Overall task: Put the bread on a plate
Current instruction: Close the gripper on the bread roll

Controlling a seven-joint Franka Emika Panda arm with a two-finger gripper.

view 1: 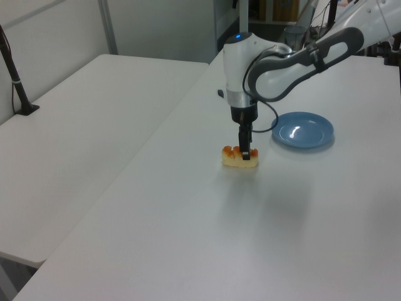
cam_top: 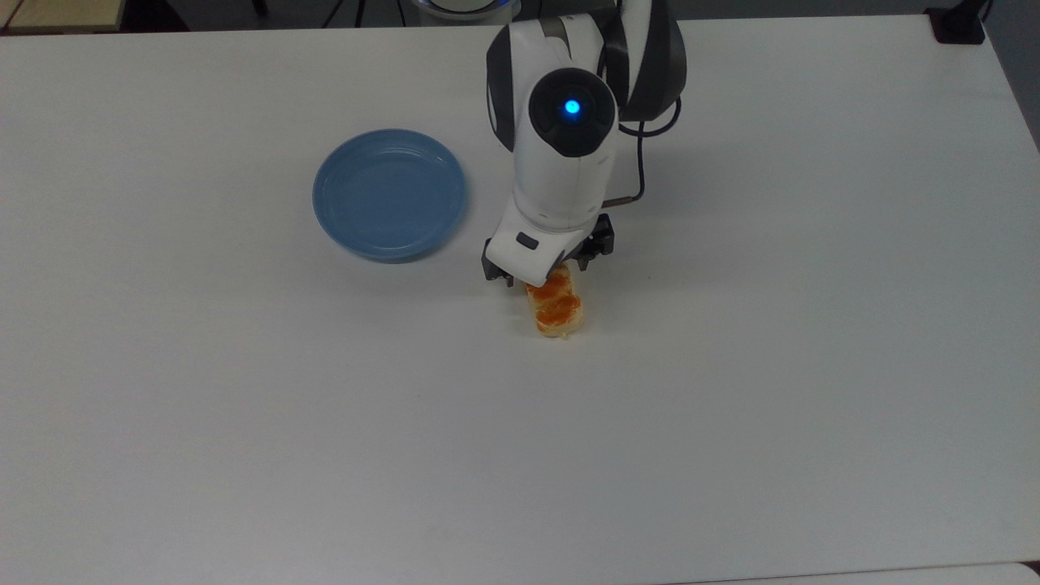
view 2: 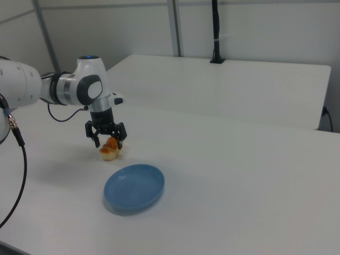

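The bread [cam_top: 559,310] is a small oblong pale-yellow piece with an orange-red glazed top, lying flat on the white table [cam_top: 731,406]. My gripper [cam_top: 543,280] is open and lowered over the bread's far end, one finger on each long side. In the right view the gripper [view 2: 109,143] straddles the bread [view 2: 109,153], and I cannot tell whether the fingers touch it. The round blue plate [cam_top: 390,195] lies bare to the top view's left of the gripper. In the left view the gripper [view 1: 246,153] partly hides the bread [view 1: 233,161], with the plate [view 1: 302,130] behind to the right.
A black clamp base [cam_top: 959,24] sits at the table's far right corner in the top view. A second white table [view 1: 81,113] with a black pole [view 1: 12,69] adjoins on the left view's left. The arm's cable [cam_top: 638,175] hangs behind the wrist.
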